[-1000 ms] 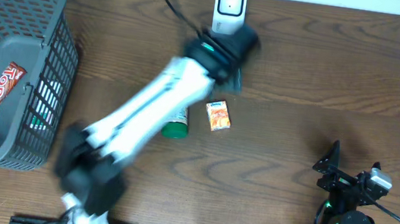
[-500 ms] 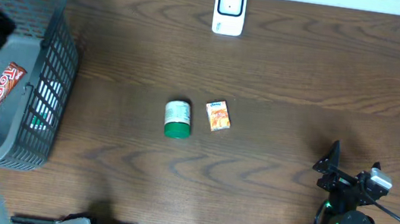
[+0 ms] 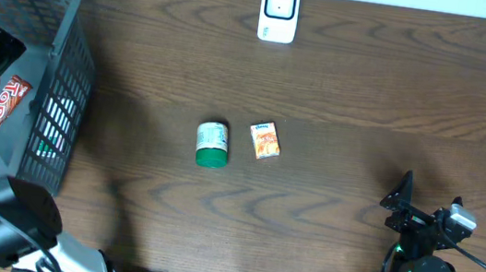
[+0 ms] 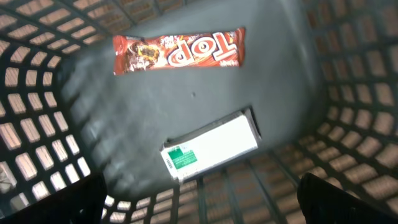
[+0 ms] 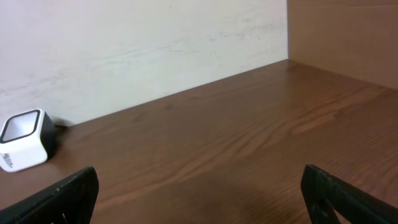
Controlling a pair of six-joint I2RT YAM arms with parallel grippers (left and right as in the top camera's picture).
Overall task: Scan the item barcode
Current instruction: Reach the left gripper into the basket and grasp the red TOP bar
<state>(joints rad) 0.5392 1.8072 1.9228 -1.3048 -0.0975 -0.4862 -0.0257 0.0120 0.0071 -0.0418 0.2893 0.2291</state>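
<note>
Candy bar (image 4: 177,51) and white box (image 4: 211,148) lie flat on the floor of the grey basket (image 3: 72,50), which stands at the nine o'clock edge of the tabletop (image 3: 369,96). The left claw (image 4: 200,200) hangs over the basket with its jaws spread wide and nothing between them. In the left wrist view its two dark fingertips (image 4: 56,199) sit in the bottom corners. From there the white box, green label on its nine o'clock end, lies just toward twelve o'clock of the gap, tilted. The candy bar lies further toward twelve o'clock, apart from the box, its red wrapper face up. Neither item touches the claw.

Outside the basket, a green-capped jar (image 3: 212,143) lies near the middle of the tabletop on its side, with a small orange packet (image 3: 266,141) just beside it at three o'clock. The white scanner (image 3: 279,10) stands at the twelve o'clock edge, well apart from both. The right claw (image 3: 424,209) sits near five o'clock, jaws wide and empty, and its own camera shows the scanner far off toward nine o'clock.
</note>
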